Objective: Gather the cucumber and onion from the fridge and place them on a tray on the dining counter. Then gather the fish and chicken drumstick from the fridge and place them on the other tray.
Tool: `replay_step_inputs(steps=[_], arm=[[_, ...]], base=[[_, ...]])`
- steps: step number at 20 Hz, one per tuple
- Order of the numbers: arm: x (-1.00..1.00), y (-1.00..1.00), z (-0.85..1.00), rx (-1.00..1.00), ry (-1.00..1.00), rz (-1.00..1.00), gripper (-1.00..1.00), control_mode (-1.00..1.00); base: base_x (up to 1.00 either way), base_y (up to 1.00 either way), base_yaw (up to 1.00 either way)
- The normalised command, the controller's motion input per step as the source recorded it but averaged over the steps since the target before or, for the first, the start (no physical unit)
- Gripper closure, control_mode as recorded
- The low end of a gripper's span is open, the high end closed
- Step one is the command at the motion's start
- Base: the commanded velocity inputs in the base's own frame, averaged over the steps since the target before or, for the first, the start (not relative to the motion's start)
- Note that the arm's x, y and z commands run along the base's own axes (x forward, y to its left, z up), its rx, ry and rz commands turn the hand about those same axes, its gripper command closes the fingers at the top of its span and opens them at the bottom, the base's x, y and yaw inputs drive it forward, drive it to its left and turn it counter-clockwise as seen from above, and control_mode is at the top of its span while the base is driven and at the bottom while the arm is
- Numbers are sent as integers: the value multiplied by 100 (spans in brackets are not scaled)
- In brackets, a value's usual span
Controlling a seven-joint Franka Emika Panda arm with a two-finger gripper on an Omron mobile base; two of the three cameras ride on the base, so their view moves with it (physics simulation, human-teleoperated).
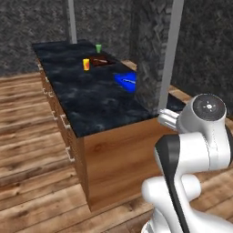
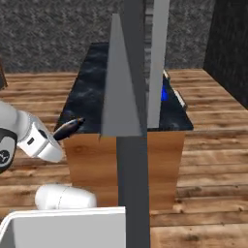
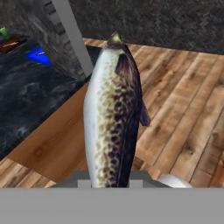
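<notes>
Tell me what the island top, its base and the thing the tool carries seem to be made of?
The dining counter top looks like polished black stone, going by its pale marbled veining. Its base shows warm brown wood grain. The fish in the tool looks like glossy speckled skin, silvery below and dark above, though everything is rendered.

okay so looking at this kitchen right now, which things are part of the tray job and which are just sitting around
Part of the job:
- fish, held in the gripper
- blue tray
- reddish-brown tray
- dining counter

Just lying about:
- yellow cup
- green cup
</notes>
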Motion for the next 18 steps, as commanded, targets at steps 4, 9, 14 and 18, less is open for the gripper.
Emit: replay_step_inputs(steps=[4,9,14,18], arm=[[0,0,0,0,0,0,100,100],[0,0,0,0,0,0,100,100],[0,0,0,0,0,0,100,100],[0,0,0,0,0,0,100,100]], base=[[3,-89,-1],[10,-92,0],[27,-87,0],[51,-61,0]])
